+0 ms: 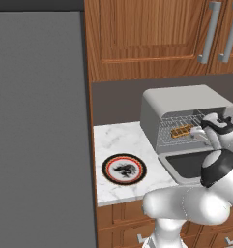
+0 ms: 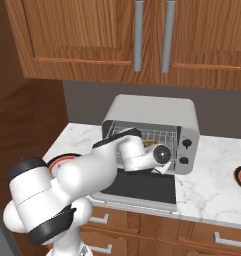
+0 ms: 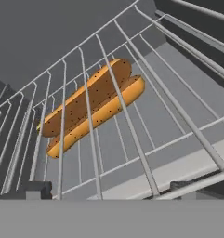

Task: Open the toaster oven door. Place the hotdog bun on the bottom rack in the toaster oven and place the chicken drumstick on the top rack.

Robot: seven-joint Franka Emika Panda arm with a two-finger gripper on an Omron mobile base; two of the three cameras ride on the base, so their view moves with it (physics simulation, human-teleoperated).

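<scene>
1. Nearest you, the toaster oven door [image 2: 142,187] lies folded down flat in front of the toaster oven [image 1: 185,104].
2. Your gripper [image 3: 108,188] sits at the oven's mouth, fingers spread, holding nothing.
3. The hotdog bun [image 3: 92,107] rests on a wire rack [image 3: 132,139] inside the oven.
4. Left of the oven, a plate [image 1: 123,169] sits on the marble counter [image 1: 113,140].
5. Above the oven hang wooden cabinets [image 2: 92,35].

Light-grey casing is being shown on the toaster oven [image 1: 185,100], with silver wire racks [image 3: 132,125] and two black knobs [image 2: 185,151]. A tan-orange colour with dark speckles and browner lengthwise bands is being shown by the hotdog bun [image 3: 92,106]. The toaster oven door [image 2: 137,187] is being seen as dark glass in a grey frame. White marble veined grey is being displayed by the counter [image 1: 118,140]; a plate [image 1: 123,169] is being marked by black, red and cream rings.
</scene>
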